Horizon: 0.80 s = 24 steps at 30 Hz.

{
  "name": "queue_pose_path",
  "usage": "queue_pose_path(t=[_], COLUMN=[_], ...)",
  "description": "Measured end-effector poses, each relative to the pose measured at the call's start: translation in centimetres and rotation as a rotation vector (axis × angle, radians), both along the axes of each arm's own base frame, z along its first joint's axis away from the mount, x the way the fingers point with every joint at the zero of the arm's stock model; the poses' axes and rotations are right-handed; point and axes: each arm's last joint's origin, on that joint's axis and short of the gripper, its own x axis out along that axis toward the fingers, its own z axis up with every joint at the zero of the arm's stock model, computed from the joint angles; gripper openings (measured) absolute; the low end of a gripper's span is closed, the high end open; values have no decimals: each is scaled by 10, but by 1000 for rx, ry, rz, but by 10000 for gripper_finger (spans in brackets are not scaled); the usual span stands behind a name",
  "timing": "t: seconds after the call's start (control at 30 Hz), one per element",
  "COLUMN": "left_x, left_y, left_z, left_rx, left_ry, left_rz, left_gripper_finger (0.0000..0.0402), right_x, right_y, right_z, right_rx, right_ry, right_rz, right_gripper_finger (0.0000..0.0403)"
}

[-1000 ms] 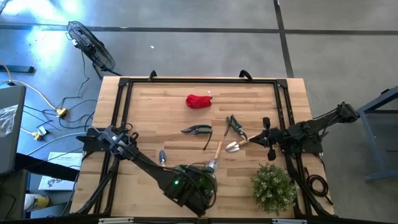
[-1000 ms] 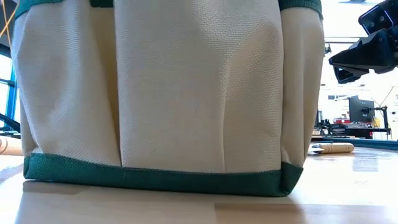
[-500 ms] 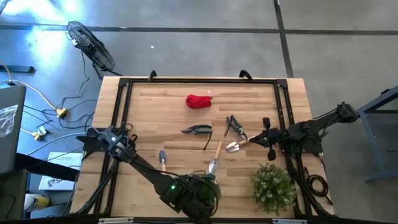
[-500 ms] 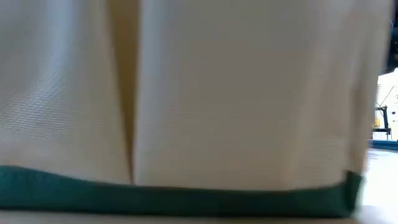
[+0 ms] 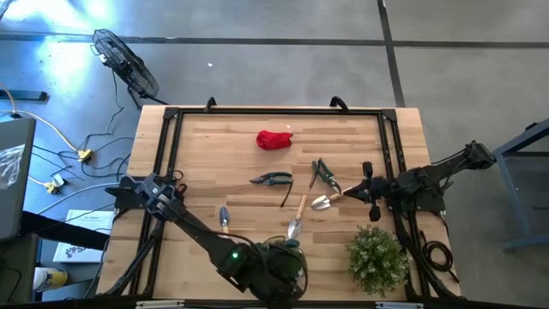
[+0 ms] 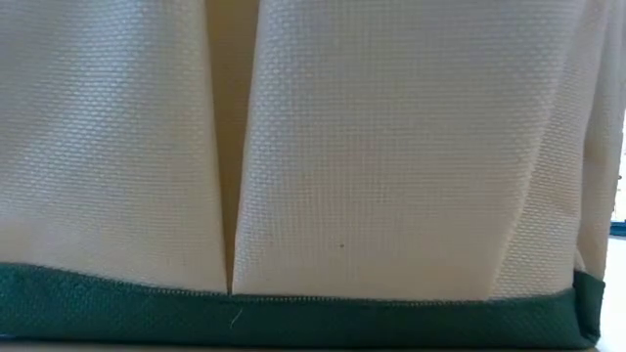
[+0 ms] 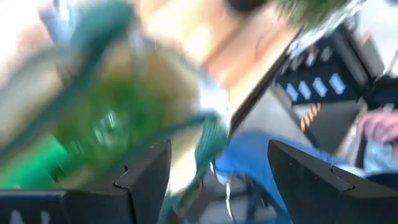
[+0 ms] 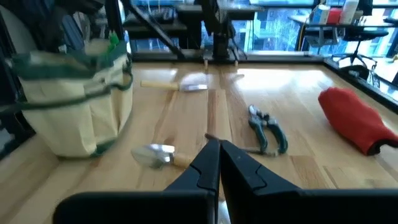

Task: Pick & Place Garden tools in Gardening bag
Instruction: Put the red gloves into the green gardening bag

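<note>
You had the left gripper (image 5: 281, 268) down at the near edge of the table (image 5: 206, 154), over the gardening bag (image 5: 287, 257), with its fingers (image 7: 146, 177) partly open; the left wrist view was too smeared to tell whether they touched or held the bag's fabric. In the low view the bag's cream cloth and green bottom band (image 6: 313, 318) filled nearly everything. Your right gripper (image 5: 371, 192) waited over the table's right side, its fingers (image 8: 214, 163) pressed together and holding nothing. The garden tools all lay out on the wood, none in the bag as far as you could see: a trowel (image 5: 296, 220) with a pale wooden handle lay just beyond the bag, a second trowel (image 5: 326, 202) lay just left of the right gripper, and a small wooden-handled tool (image 5: 224, 215) sat to the bag's far left. Pruning shears (image 5: 272, 179) rested near the middle of the table, and another pair of shears (image 5: 323, 173) lay to their right, beside the second trowel. The red glove (image 5: 274, 139) sat apart toward the far edge. A bushy potted plant (image 5: 376, 257) stood at the near right corner, beside the bag.
</note>
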Motion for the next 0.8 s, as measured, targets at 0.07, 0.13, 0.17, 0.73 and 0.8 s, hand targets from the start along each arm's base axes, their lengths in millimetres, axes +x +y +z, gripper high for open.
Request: queue_pose_path(t=[0.07, 0.13, 0.17, 0.73, 0.8], left_x=[-4, -9, -11, -56, -56], left_y=[6, 12, 15, 58, 64], left_z=[14, 27, 33, 50, 50], left_rx=[79, 179, 233, 891, 957], left_ry=[-60, -118, -143, 107, 129], left_rz=[3, 7, 10, -61, -50], left_gripper_finger=[260, 260, 260, 260, 260], right_x=[0, 1, 1, 1, 0], right_y=[0, 0, 0, -6, -8], right_z=[4, 8, 9, 27, 31], right_rx=[17, 31, 36, -45, -32], right_ry=[-41, -74, -86, -257, -280], right_rz=[0, 0, 0, -229, -309], right_gripper_finger=[3, 3, 3, 3, 3])
